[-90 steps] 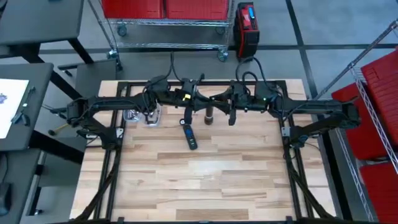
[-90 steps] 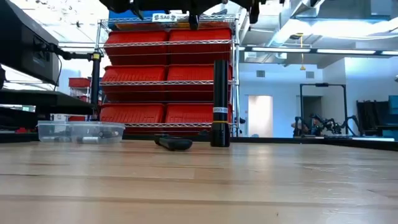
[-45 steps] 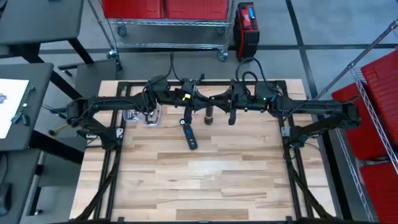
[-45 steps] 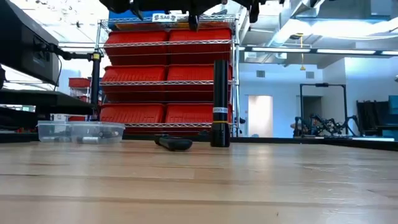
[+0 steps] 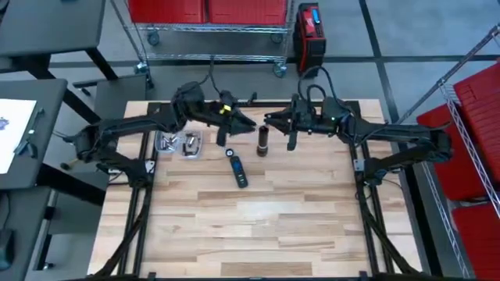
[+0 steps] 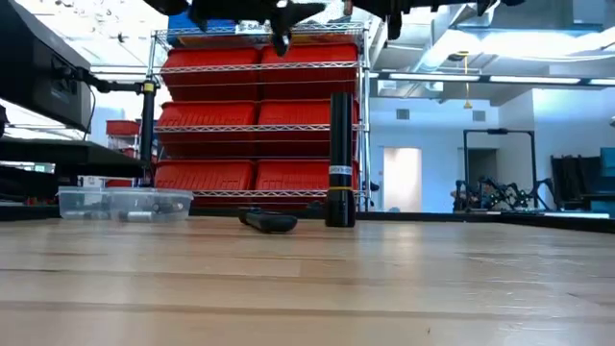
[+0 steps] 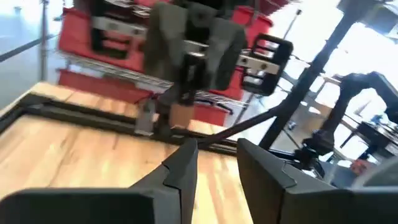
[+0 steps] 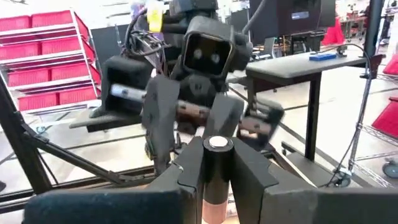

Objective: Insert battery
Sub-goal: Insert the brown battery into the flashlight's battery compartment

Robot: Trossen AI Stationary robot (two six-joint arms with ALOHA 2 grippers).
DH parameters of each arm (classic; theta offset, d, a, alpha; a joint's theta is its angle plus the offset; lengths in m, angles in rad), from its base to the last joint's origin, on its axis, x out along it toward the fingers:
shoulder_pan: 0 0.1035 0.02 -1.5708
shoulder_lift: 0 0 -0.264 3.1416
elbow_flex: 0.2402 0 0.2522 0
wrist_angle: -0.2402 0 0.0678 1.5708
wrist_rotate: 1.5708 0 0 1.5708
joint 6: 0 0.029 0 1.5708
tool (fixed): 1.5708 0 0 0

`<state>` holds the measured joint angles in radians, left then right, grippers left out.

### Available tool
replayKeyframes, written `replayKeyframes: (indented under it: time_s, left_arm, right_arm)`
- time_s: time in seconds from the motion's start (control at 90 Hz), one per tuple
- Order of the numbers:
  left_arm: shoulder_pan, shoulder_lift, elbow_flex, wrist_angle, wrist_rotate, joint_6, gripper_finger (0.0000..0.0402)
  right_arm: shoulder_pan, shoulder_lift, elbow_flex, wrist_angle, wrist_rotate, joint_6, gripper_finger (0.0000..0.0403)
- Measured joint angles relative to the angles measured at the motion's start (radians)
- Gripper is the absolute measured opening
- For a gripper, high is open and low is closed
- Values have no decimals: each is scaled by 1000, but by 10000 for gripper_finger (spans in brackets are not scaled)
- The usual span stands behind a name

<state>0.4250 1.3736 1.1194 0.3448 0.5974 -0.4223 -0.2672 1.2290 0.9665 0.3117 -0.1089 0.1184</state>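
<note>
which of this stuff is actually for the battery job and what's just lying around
For the job:
- battery, held in the right end effector
- black tube, standing upright on the table
- clear box, small parts inside
- left end effector, open, above the table

Lying about:
- dark piece, flat on the table; role unclear
- red bins on the shelf behind
- red case on the floor

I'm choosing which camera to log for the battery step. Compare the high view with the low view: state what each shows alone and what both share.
Only the high view shows both arms whole, with the left gripper and right gripper on either side of the upright flashlight body, and the whole wooden table.

Only the low view shows the flashlight body's full height.

Both show the clear container and the small dark part lying flat on the table.
</note>
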Motion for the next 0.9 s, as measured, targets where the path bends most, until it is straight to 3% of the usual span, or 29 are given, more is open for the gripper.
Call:
replayKeyframes:
  time_s: [0.256,0.633,0.9]
  left_arm:
    - [16,-27,1,-98,2,-116,98]
    - [30,-93,0,-493,13,-10,118]
    - [56,-176,0,-593,-16,9,118]
  right_arm:
    - [-11,2,-5,-77,-1,-24,42]
    - [-10,161,-51,44,2,-59,40]
    - [-47,188,-51,-12,5,-74,40]
